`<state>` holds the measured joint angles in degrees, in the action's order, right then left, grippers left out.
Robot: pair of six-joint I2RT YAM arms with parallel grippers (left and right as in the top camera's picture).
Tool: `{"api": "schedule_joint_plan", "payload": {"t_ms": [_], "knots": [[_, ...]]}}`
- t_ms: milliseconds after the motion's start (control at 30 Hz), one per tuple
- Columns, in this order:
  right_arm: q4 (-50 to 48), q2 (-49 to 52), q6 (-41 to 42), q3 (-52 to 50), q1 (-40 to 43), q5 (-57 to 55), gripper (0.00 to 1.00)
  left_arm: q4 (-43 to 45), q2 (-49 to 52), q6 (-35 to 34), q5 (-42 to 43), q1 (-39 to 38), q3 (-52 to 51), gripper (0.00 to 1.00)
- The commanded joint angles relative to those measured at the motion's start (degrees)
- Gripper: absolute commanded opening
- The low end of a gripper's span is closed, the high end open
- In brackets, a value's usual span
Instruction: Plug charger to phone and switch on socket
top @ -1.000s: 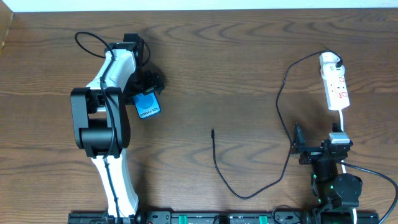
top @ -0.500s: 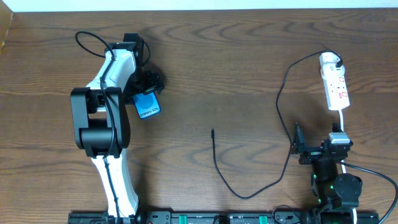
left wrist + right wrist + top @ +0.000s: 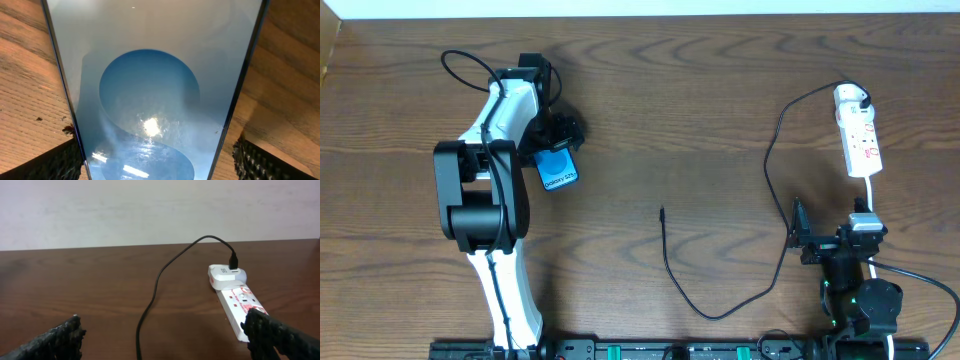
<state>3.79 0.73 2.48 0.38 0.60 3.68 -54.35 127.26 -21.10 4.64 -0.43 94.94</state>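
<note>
The left gripper (image 3: pixel 558 138) straddles the slim, rectangular, blue-screened phone (image 3: pixel 150 100), jaws wide and gripping nothing. It should close squarely on the long edges, centred. The right gripper (image 3: pixel 802 238) sits near right, wide and empty.

Tabletop (image 3: pixel 650 110) beneath me was dark brown wood, with the grain running side to side. Seen close from my left wrist it looked lighter, orange-brown, with a few small dark specks. From my right wrist, a plain off-white wall (image 3: pixel 150 210) stood behind its far edge. A tan object (image 3: pixel 328 50) sat at the far left corner, cut off by the frame; I could not identify it.
</note>
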Motion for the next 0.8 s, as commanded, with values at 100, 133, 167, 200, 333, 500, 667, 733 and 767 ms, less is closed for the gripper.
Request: {"api": "schedule_joint_plan", "payload": {"t_ms": [100, 133, 167, 200, 333, 500, 667, 733, 767], "knots": [[0.2, -0.3, -0.6, -0.1, -1.1, 0.3, 0.99, 0.3, 1.6, 0.2, -1.3, 0.1, -2.1, 0.9], [0.2, -0.3, -0.6, -0.1, -1.1, 0.3, 0.99, 0.3, 1.6, 0.2, -1.3, 0.1, -2.1, 0.9], [0.2, -0.3, -0.6, -0.1, -1.1, 0.3, 0.99, 0.3, 1.6, 0.2, -1.3, 0.1, -2.1, 0.9], [0.2, -0.3, -0.7, -0.1, -1.1, 0.3, 0.99, 0.3, 1.6, 0.3, -1.2, 0.1, -2.1, 0.9], [0.2, -0.3, -0.6, -0.1, -1.1, 0.3, 0.99, 0.3, 1.6, 0.2, -1.2, 0.1, -2.1, 0.87], [0.2, -0.3, -0.6, -0.1, -1.1, 0.3, 0.99, 0.3, 1.6, 0.2, -1.3, 0.1, -2.1, 0.86], [0.2, -0.3, -0.7, -0.1, -1.1, 0.3, 0.99, 0.3, 1.6, 0.2, -1.2, 0.1, -2.1, 0.83], [0.2, -0.3, -0.6, -0.1, -1.1, 0.3, 0.99, 0.3, 1.6, 0.2, -1.2, 0.1, -2.1, 0.82], [0.2, -0.3, -0.6, -0.1, -1.1, 0.3, 0.99, 0.3, 1.6, 0.2, -1.2, 0.1, -2.1, 0.82]]}}
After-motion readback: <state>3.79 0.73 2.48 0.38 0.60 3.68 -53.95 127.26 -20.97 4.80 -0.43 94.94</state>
